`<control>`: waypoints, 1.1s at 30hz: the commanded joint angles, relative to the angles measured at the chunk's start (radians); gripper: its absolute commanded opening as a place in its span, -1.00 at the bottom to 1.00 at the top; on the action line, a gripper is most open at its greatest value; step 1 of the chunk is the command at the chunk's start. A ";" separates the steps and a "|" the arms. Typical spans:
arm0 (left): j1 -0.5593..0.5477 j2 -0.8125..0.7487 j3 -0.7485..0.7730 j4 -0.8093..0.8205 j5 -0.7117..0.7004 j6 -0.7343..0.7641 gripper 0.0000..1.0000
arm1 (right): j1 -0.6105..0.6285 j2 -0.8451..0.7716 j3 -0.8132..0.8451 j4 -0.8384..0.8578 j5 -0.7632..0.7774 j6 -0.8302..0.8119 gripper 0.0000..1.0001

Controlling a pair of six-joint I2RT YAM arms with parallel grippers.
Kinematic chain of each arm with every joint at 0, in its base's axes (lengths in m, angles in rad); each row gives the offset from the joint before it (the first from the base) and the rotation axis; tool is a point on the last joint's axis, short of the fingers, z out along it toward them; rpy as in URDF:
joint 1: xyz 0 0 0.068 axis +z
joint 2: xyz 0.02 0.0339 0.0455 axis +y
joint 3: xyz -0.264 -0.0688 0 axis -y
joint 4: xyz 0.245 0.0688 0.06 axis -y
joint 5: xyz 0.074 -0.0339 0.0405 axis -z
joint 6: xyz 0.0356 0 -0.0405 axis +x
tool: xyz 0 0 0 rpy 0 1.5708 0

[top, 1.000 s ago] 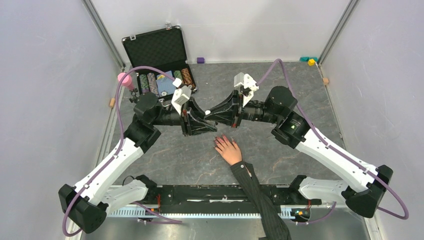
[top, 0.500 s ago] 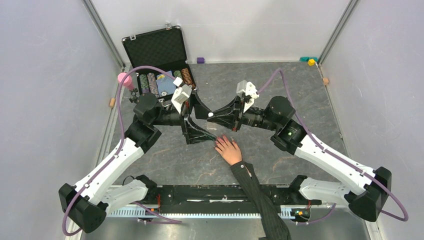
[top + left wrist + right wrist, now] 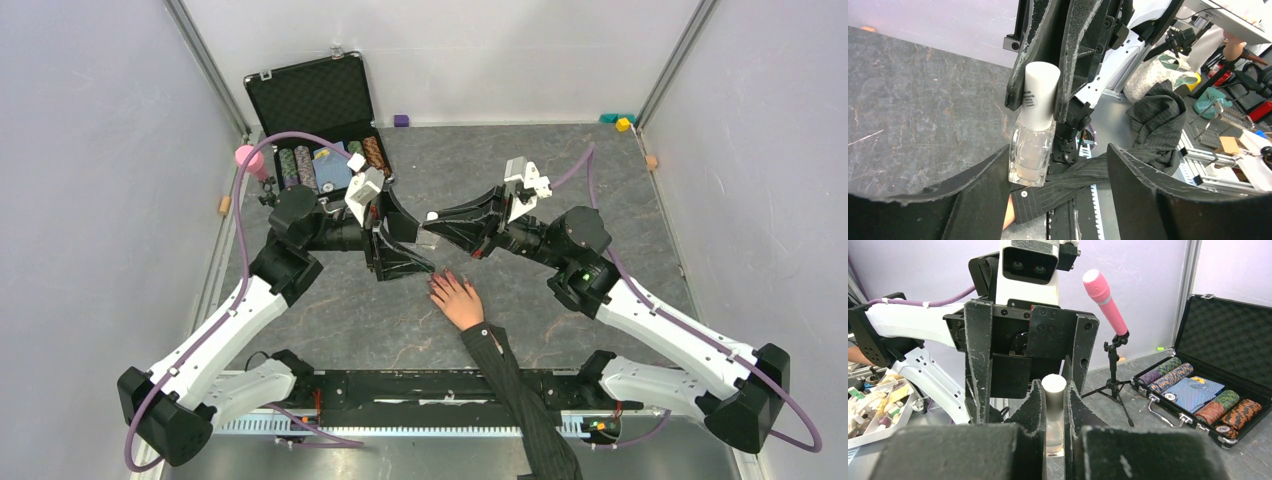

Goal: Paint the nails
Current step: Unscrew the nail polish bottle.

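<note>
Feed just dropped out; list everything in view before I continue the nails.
Small clear glass bottle with white cap: one, in the right jaws.
Open black hard case: one, far left, multicoloured chips inside.
Pink microphone on black tripod: one, left of the case.
Purple block: one, far edge.
Yellow block: one, far right corner.
Pale human hand: one, centre, on grey stone-patterned table; reddish-pink glossy nails; dark pinstriped sleeve.
Left gripper: black, jaws open.
Right gripper: black, jaws shut on the cap.
</note>
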 commanded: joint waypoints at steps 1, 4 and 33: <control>-0.002 -0.010 0.029 0.022 -0.015 -0.008 0.40 | -0.002 0.001 0.004 0.087 -0.004 0.032 -1.00; -0.002 -0.011 0.021 0.048 -0.015 -0.026 0.30 | -0.002 0.014 0.003 0.104 -0.018 0.045 -1.00; -0.002 -0.015 -0.003 0.115 -0.051 -0.077 -0.39 | -0.002 0.056 0.019 0.060 -0.015 0.035 -1.00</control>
